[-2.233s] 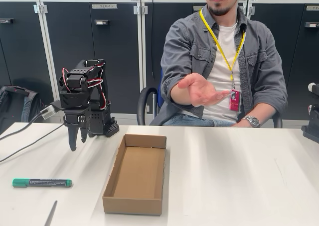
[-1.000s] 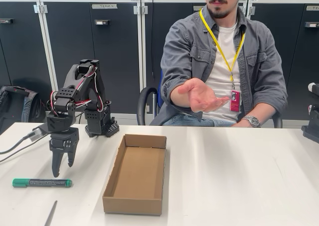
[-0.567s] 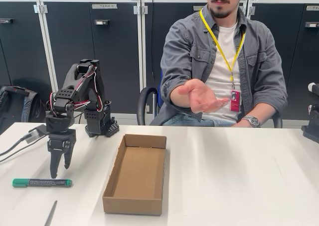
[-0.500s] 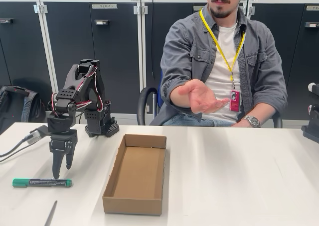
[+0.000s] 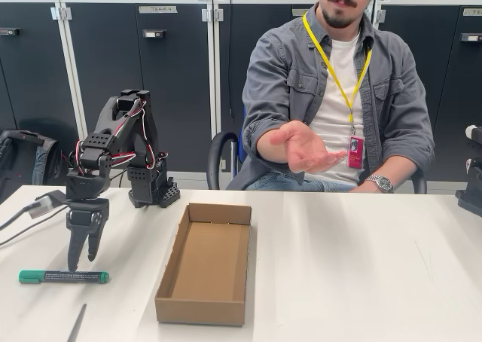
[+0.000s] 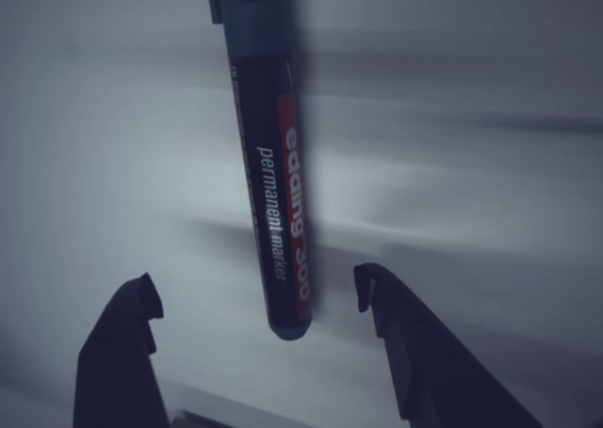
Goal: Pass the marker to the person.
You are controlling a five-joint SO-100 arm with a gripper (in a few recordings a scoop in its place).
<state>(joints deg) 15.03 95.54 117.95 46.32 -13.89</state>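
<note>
Black two-finger gripper (image 5: 78,261) poised above slim green felt-tip marker (image 5: 64,276).
Fingers spread, marker between them in wrist view.

Printed along the marker (image 6: 278,164) barrel: "edding 300" on red, "permanent marker" in white. Cabinet door labels too blurred to read.

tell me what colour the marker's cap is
Green, clearest in the fixed view, at the left end of the marker lying on the table.
</note>
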